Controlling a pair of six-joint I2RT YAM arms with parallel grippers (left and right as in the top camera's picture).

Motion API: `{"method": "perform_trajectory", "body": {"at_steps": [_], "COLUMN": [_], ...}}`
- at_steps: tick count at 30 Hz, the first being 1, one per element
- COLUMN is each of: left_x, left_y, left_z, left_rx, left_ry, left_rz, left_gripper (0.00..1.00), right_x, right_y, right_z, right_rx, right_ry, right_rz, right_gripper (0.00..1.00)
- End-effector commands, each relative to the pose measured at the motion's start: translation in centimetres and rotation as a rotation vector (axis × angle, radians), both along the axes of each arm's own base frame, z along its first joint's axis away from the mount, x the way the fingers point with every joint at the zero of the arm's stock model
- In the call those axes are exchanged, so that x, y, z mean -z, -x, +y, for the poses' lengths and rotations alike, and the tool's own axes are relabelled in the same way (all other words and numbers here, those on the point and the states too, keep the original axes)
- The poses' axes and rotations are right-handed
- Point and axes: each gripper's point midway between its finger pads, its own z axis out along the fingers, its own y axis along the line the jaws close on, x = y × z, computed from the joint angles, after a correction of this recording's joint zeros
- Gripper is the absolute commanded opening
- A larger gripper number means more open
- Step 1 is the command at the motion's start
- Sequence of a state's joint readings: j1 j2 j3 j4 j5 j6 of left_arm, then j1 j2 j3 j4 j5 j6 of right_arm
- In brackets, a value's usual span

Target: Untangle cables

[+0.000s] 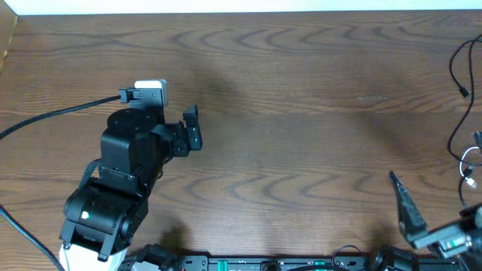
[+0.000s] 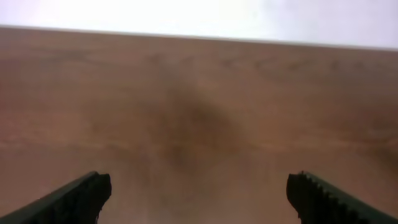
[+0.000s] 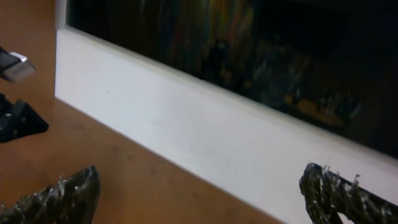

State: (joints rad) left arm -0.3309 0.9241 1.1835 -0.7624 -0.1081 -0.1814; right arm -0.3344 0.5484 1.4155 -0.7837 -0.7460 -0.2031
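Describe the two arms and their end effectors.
Left arm: black, blocky, white at the base, with a white box and a black cable leading off it. The left end effector has two black ridged fingers. Right arm: grey-black. The right end effector has dark, rough-edged fingers.

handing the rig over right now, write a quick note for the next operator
Left gripper: open, empty, over the left half of the table, far from the cables.
Right gripper: open, empty, at the table's right side.
Cables: black ones and a white cable at the right edge, partly out of the overhead view.
Done: nothing visibly; neither gripper touches a cable.
Left: reach the cords, probably with the right arm, and separate them.
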Motion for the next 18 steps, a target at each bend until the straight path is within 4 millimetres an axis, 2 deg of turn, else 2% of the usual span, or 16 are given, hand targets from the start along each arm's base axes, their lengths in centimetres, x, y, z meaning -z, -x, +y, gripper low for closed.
{"method": "perform_trajectory", "body": {"at_steps": [1,8,11,18], "left_x": [0.9,3.6,4.2,4.5], "left_y": [0.6,2.1,2.3,2.1], "left_z": [0.4,0.9,1.0,0.9], "left_rx": [-0.003,-0.002,-0.002,-0.002], "left_ry": [-0.03,-0.076,-0.087,-0.092], "left_rz": [0.051,0.183,0.214,0.228], "left_gripper": [0.96,0.96,0.96,0.96], "right_x": [2.1,6.7,9.3,12.8], "right_y": [-1.4,-4.8,-6.6,-8.8], "right_z": [-0.4,-1.5,-1.7,-2.0], "right_rx": [-0.007,-0.015,-0.047,-0.081], "right_ry": [-0.011,-0.046,-0.083,-0.118], "right_rz": [0.057,0.148,0.188,0.21], "right_gripper": [0.99,0.99,0.99,0.99]}}
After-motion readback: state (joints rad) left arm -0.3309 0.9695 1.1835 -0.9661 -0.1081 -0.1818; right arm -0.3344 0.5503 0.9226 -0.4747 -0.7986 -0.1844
